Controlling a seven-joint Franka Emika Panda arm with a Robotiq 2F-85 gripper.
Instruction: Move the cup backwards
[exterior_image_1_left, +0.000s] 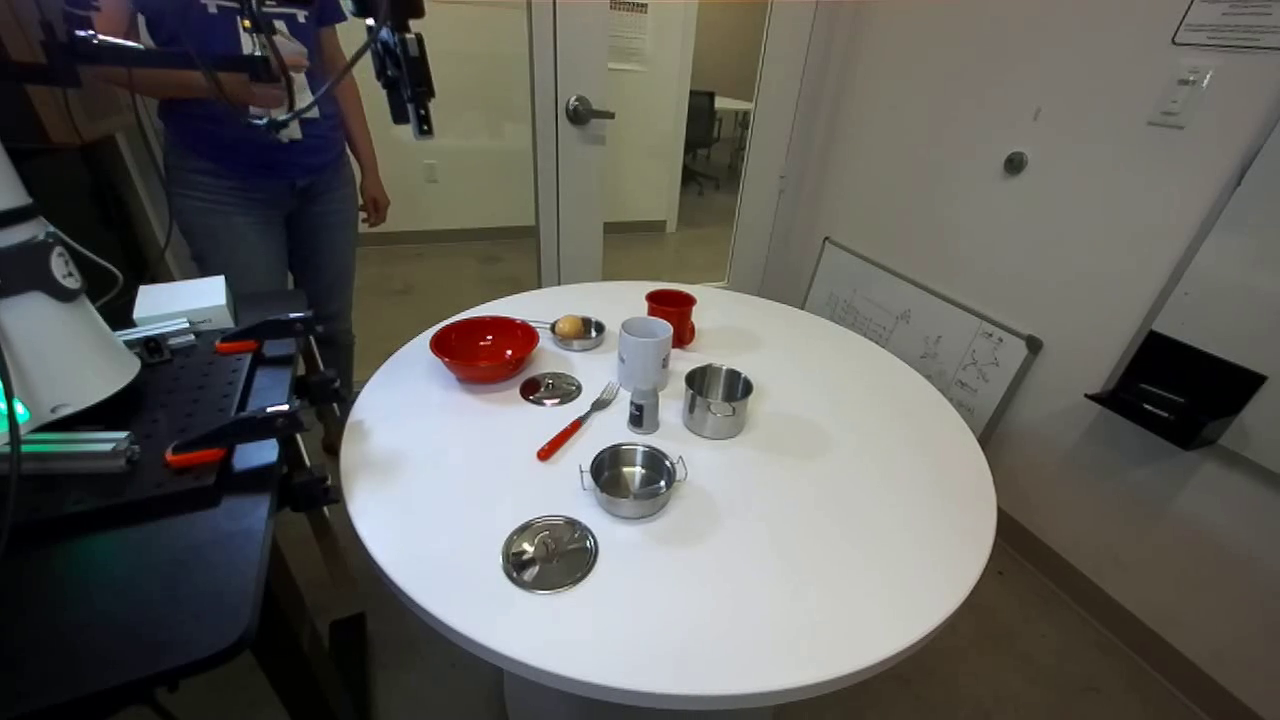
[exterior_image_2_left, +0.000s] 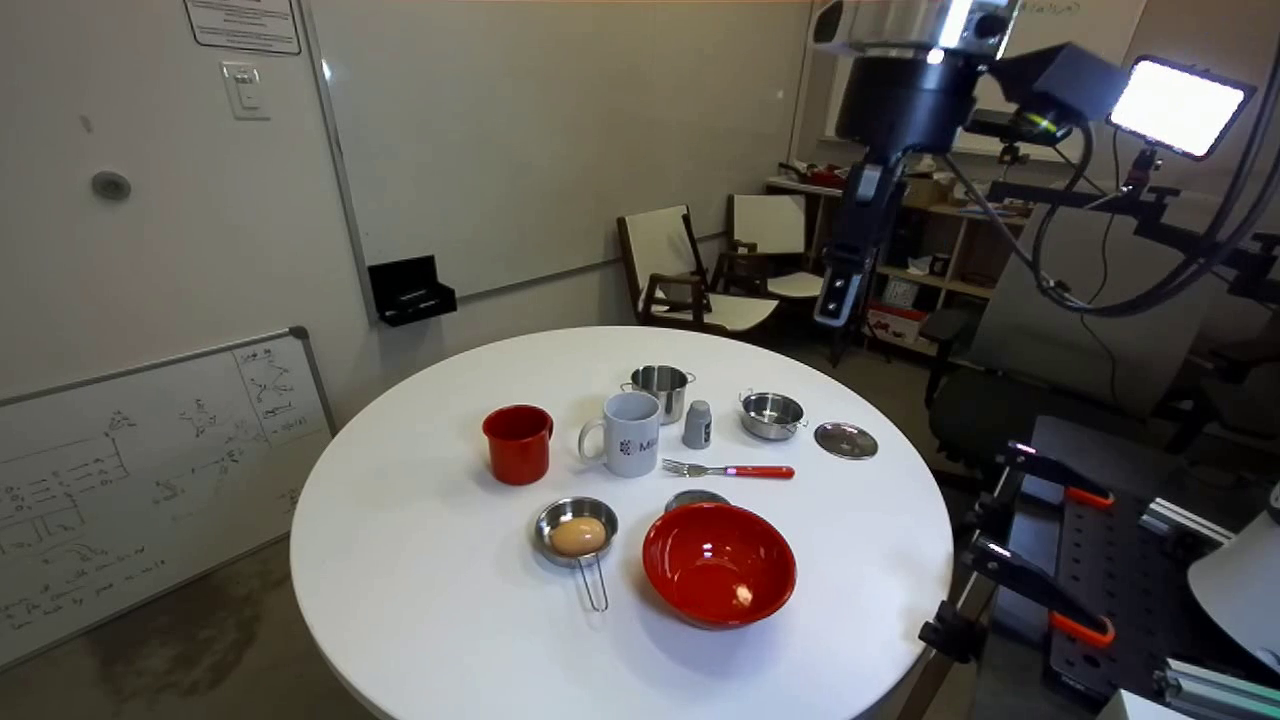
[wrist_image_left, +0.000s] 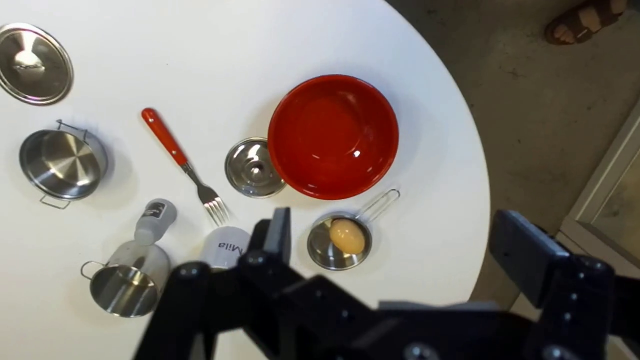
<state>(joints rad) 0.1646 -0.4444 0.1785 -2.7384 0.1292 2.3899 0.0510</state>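
The cup is a pale grey mug with a handle and dark lettering. It stands upright on the white table (exterior_image_2_left: 420, 600) in both exterior views (exterior_image_1_left: 643, 350) (exterior_image_2_left: 628, 440). In the wrist view the cup (wrist_image_left: 224, 246) is at lower left, partly hidden behind a finger. My gripper shows high above the table in both exterior views (exterior_image_1_left: 408, 100) (exterior_image_2_left: 845, 285), well apart from the cup. In the wrist view the gripper (wrist_image_left: 392, 232) has its fingers wide apart with nothing between them.
Near the cup stand a red cup (exterior_image_2_left: 518, 448), a grey shaker (exterior_image_2_left: 697, 426) and a tall steel pot (exterior_image_2_left: 660, 395). A fork (exterior_image_2_left: 730, 470), red bowl (exterior_image_2_left: 718, 570), pan with egg (exterior_image_2_left: 578, 540), low pot (exterior_image_1_left: 633, 485) and lids (exterior_image_1_left: 550, 553) lie around. A person (exterior_image_1_left: 270, 130) stands behind the arm.
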